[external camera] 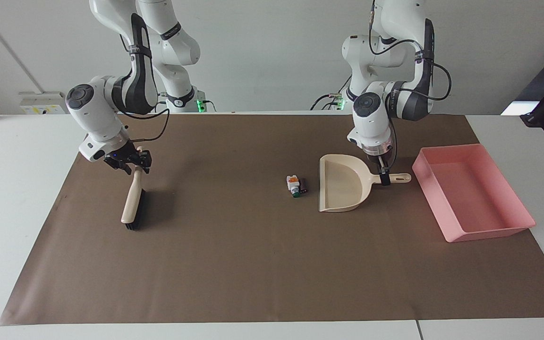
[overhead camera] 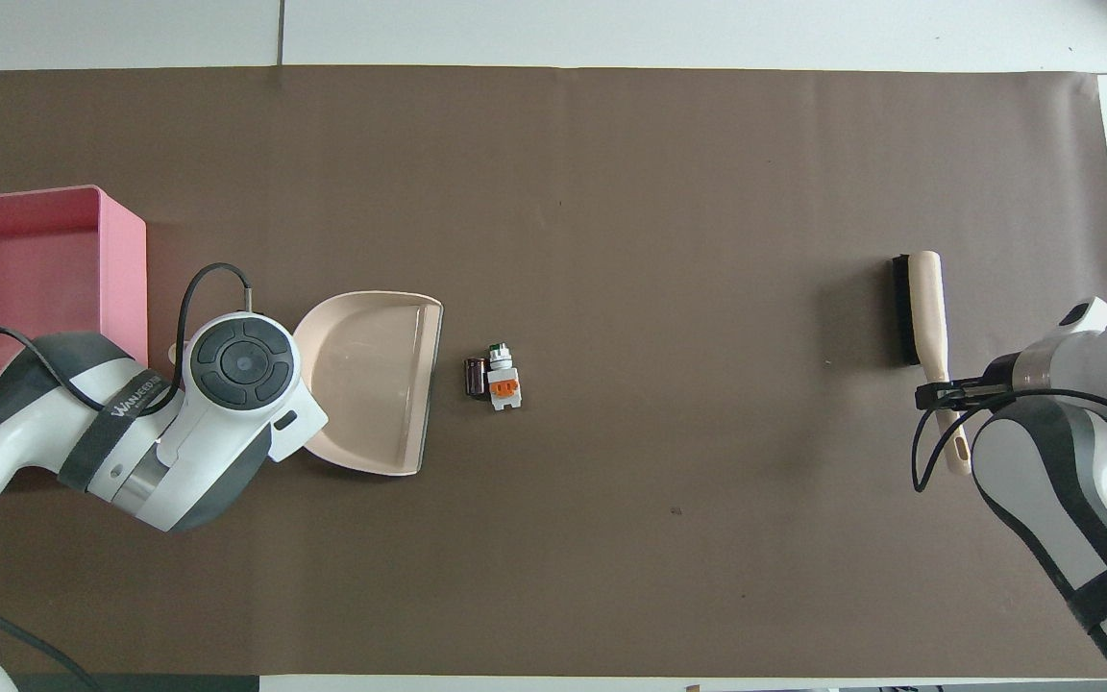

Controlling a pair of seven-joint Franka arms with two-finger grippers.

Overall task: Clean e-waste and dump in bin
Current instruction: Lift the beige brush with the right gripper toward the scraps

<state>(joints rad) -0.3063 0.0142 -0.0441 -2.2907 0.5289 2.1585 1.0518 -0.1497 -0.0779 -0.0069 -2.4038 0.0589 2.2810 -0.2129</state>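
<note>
1. The bin (external camera: 473, 193) sits at the left arm's end of the table.
2. The left gripper (external camera: 385, 178) is at the dustpan (external camera: 343, 183) handle, grip unclear.
3. The right gripper (external camera: 128, 163) is closing on the brush (external camera: 133, 202) handle.
4. The e-waste (external camera: 296, 184) lies beside the dustpan's mouth.

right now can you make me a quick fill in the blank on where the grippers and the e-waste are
1. The left gripper is down at the dustpan's ____.
2. The right gripper is at the handle of the ____.
3. The e-waste lies on the brown mat beside the open mouth of the ____.
4. The pink bin holds ____ e-waste.

Missing words: handle; brush; dustpan; no
</note>
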